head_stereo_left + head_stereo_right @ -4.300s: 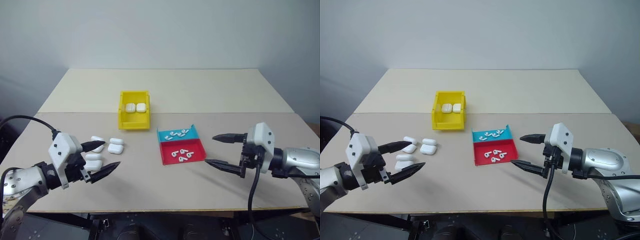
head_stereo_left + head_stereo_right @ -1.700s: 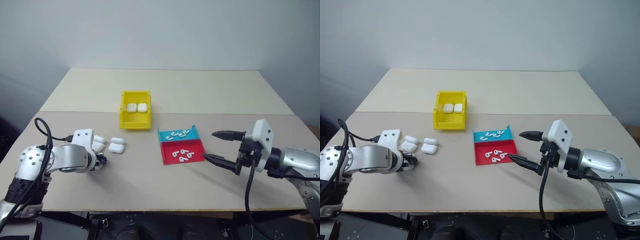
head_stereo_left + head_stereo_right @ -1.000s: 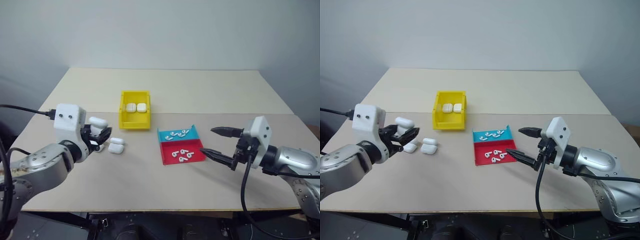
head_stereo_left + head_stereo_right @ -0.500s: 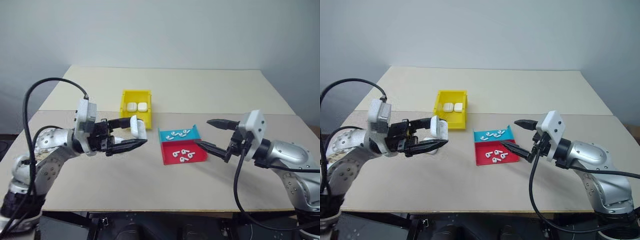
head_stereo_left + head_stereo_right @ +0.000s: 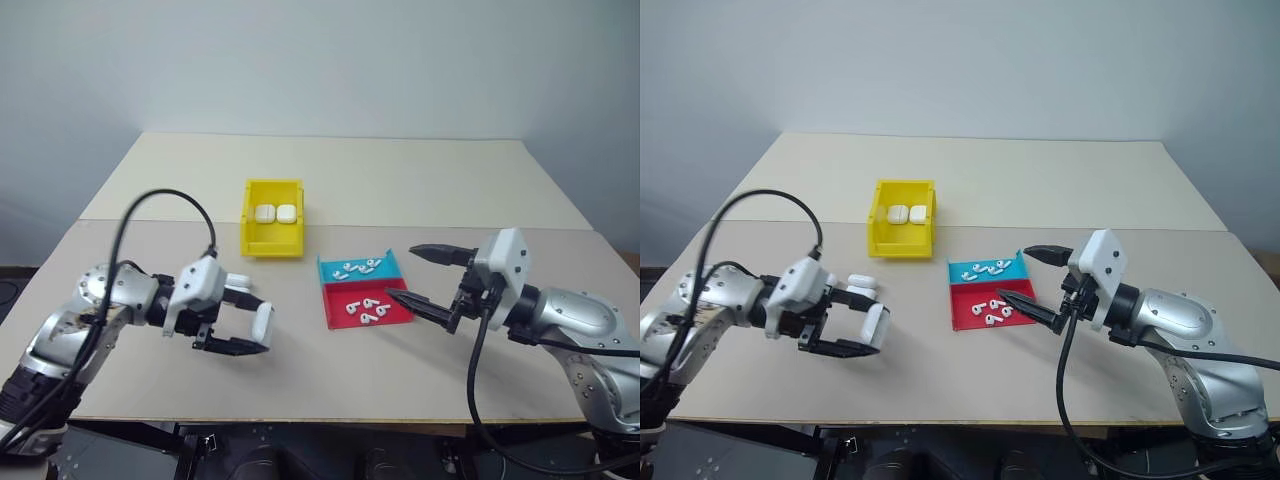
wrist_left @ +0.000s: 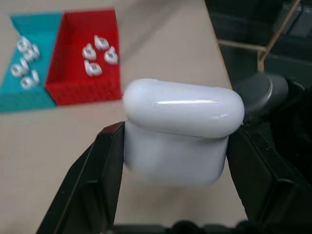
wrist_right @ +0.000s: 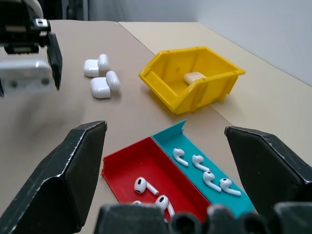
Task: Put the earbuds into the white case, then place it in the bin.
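My left gripper (image 5: 250, 325) is shut on a white case (image 5: 262, 322), holding it just above the table left of the trays. In the left wrist view the white case (image 6: 180, 131) sits between both black fingers with its lid closed. Several earbuds (image 5: 365, 309) lie in the red tray, and more earbuds (image 5: 355, 267) lie in the blue tray. My right gripper (image 5: 402, 272) stands open at the right edge of the trays, with nothing between its fingers. The yellow bin (image 5: 270, 247) stands behind the trays and holds two white cases (image 5: 274, 214).
Two loose white cases (image 7: 100, 78) lie on the table behind my left hand. The red tray (image 5: 398, 317) and blue tray (image 5: 385, 258) sit side by side mid-table. The table's front edge runs close below both arms.
My left gripper has come down and turned with the white case, from the height of the bin to just above the table. The right gripper has hardly moved.
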`<state>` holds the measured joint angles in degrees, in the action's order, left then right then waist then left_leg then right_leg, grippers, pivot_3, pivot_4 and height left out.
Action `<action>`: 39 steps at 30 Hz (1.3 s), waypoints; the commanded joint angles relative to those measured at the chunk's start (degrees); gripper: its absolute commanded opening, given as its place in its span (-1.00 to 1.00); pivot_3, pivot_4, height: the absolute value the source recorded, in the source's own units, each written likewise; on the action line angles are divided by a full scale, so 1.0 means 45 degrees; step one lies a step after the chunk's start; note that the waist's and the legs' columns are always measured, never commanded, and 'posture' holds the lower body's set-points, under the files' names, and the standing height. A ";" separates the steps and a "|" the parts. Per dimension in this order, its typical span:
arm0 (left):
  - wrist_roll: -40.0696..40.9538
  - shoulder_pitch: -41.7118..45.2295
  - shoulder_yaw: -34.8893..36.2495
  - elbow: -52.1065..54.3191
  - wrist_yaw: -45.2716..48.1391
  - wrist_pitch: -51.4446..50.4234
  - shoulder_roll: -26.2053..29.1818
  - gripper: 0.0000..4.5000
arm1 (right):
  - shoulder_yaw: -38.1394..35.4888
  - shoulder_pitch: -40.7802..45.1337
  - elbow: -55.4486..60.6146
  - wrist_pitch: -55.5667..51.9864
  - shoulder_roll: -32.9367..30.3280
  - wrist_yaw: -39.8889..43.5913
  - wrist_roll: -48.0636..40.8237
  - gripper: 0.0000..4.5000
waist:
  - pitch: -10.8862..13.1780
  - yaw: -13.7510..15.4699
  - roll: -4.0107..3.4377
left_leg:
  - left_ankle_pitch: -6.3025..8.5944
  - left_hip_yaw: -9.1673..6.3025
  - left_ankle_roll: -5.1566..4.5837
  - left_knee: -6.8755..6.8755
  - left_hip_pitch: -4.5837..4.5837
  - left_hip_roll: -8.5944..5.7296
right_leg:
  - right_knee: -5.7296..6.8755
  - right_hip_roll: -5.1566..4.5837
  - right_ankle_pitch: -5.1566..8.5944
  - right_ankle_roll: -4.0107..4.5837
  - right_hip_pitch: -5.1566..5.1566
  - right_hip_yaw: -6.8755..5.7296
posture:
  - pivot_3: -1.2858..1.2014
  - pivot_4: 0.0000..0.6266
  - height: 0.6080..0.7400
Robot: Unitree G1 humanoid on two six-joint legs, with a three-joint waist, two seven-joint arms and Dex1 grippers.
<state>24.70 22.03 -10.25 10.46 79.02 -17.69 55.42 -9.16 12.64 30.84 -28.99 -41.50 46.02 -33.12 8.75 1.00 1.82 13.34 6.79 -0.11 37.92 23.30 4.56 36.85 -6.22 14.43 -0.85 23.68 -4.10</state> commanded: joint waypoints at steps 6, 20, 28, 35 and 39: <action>-0.3515 0.0320 -0.1729 -0.1007 -0.1199 0.0213 -0.0672 0.27 | -0.0268 -0.0203 0.0754 -0.0073 -0.0109 -0.0137 -0.0427 1.00 | 0.0000 -0.0039 0.0000 | -0.0007 0.0017 -0.0011 0.0001 0.0043 -0.0002 | 0.0043 0.0001 -0.0001 0.0002 0.0082 0.0026 | 0.03 -0.52 1.00; -0.4737 0.0813 -0.2005 -0.0433 -0.0464 -0.0318 0.0050 0.98 | -0.0334 -0.0366 0.1063 -0.0198 -0.0201 -0.0323 -0.0639 1.00 | -0.0010 -0.0092 -0.0015 | -0.0008 0.0022 -0.0013 0.0008 0.0025 0.0010 | 0.0054 0.0009 -0.0001 0.0002 0.0078 0.0041 | 0.03 -0.52 1.00; -0.5819 0.2637 -0.2789 0.1241 0.1200 -0.0304 0.1123 0.98 | -0.0147 -0.0292 0.0909 -0.0088 -0.0050 -0.0311 -0.0559 1.00 | -0.0009 -0.0035 -0.0015 | -0.0008 0.0022 -0.0013 0.0013 0.0050 0.0006 | 0.0050 0.0012 -0.0001 0.0001 0.0089 0.0039 | 0.03 -0.52 1.00; -0.6477 0.3995 -0.3586 0.1075 0.2341 0.0134 0.0535 0.98 | -0.0089 -0.0429 0.1089 -0.0098 0.0095 -0.0437 -0.0515 1.00 | -0.0010 -0.0037 -0.0015 | -0.0009 0.0017 -0.0014 0.0030 0.0052 0.0006 | 0.0057 0.0014 -0.0001 0.0001 0.0084 0.0033 | 0.03 -0.52 1.00; -0.7035 0.4251 -0.4094 0.0683 0.2677 0.0710 0.0193 0.98 | -0.0224 -0.0584 0.1283 -0.0175 0.0063 -0.0533 -0.0611 1.00 | -0.0010 -0.0056 -0.0015 | -0.0008 0.0017 -0.0015 0.0032 0.0057 0.0006 | 0.0056 0.0014 -0.0001 0.0001 0.0088 0.0034 | 0.03 -0.52 1.00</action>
<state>-5.43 39.83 -28.17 13.48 90.00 -15.05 56.27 -9.02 9.98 34.37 -30.15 -41.14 44.04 -35.05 8.71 0.75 1.75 13.31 6.86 -0.18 38.07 23.57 4.59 37.10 -6.15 14.42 -0.84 24.09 -3.94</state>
